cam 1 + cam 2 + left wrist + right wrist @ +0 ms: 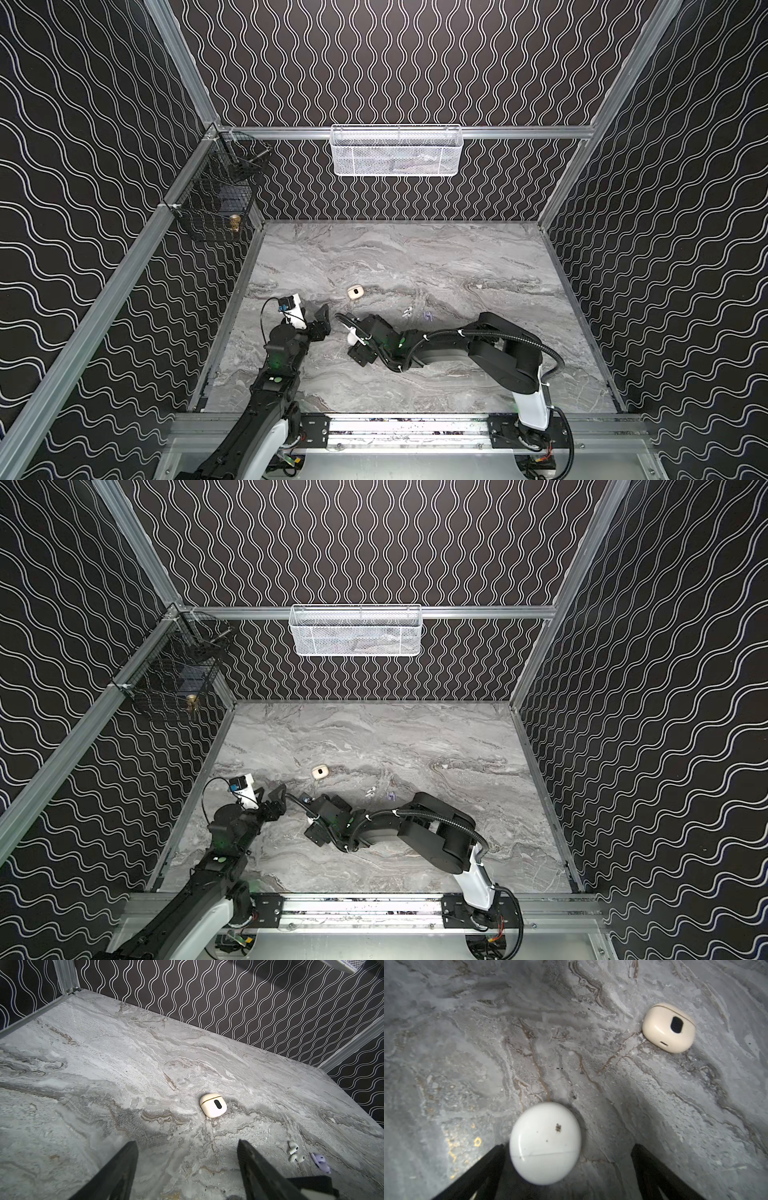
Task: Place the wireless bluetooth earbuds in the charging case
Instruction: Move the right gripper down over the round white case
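Earbuds (pixel 295 1153) are lying loose on the bench (pixel 104 1064), well apart from the shut cream case (pixel 668 1027). Right pincer (pixel 568 1147), jaws apart, is straddling the white case (pixel 545 1142); left pincer (pixel 187 1141) is hovering agape, empty. Next, probably: clamping that case for lid-opening.

A robot lab cell: aluminium frame (pixel 270 132), wavy-patterned walls (pixel 83 166), marble-look tabletop (pixel 415 257).

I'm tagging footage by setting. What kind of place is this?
Most likely a robot lab test cell, not a home: left arm and right arm mounted on an aluminium rail, a marble-look tabletop boxed in by wave-patterned walls.
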Available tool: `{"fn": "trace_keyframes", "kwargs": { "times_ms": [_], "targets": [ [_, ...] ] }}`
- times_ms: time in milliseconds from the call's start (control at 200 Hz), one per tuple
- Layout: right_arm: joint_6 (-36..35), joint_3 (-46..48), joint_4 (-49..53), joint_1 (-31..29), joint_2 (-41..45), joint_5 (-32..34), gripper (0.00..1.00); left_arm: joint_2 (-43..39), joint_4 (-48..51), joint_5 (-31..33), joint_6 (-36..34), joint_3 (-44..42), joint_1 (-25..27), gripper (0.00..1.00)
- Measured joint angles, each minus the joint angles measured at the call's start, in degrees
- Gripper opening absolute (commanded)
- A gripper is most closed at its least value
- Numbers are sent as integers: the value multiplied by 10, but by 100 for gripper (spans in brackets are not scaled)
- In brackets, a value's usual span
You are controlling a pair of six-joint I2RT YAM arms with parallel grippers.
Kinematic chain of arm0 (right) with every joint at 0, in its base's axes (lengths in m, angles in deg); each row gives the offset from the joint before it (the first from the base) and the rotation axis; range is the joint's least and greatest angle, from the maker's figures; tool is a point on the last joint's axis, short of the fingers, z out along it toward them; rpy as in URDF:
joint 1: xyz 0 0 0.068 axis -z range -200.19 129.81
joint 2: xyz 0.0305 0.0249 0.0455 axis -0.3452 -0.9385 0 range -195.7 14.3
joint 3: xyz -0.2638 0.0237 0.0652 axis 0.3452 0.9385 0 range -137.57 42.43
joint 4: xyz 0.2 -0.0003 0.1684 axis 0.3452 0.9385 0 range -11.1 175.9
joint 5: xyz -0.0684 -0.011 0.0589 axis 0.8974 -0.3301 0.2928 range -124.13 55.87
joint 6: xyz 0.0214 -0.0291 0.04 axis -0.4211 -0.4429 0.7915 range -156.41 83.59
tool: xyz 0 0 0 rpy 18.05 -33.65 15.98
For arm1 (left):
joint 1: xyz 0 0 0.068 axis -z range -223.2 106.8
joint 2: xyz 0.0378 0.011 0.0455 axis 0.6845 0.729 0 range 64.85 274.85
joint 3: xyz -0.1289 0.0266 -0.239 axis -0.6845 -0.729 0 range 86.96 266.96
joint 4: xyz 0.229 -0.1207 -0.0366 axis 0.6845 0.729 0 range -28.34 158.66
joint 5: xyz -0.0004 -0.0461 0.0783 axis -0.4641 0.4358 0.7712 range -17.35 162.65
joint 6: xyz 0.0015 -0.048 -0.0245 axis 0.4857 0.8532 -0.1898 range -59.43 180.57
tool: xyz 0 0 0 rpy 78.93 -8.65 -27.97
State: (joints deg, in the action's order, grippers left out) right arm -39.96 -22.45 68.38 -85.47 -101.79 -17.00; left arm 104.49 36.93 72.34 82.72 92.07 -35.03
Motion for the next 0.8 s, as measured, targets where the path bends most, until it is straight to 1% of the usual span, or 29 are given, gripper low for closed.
{"fn": "trace_keyframes", "kwargs": {
  "times_ms": [155,285,440,611,801],
  "targets": [
    [3,21,-5,27,15,4,95,0,0,0,0,0,0,78],
    [14,38,-4,55,28,4,95,-2,0,0,0,0,0,78],
    [27,52,-8,71,37,-3,94,-2,0,0,0,-1,0,78],
    [31,61,-14,78,44,-7,93,-7,0,0,0,-3,0,79],
    [24,105,-32,64,91,-42,93,-9,0,0,0,-3,0,79]
  ]
}}
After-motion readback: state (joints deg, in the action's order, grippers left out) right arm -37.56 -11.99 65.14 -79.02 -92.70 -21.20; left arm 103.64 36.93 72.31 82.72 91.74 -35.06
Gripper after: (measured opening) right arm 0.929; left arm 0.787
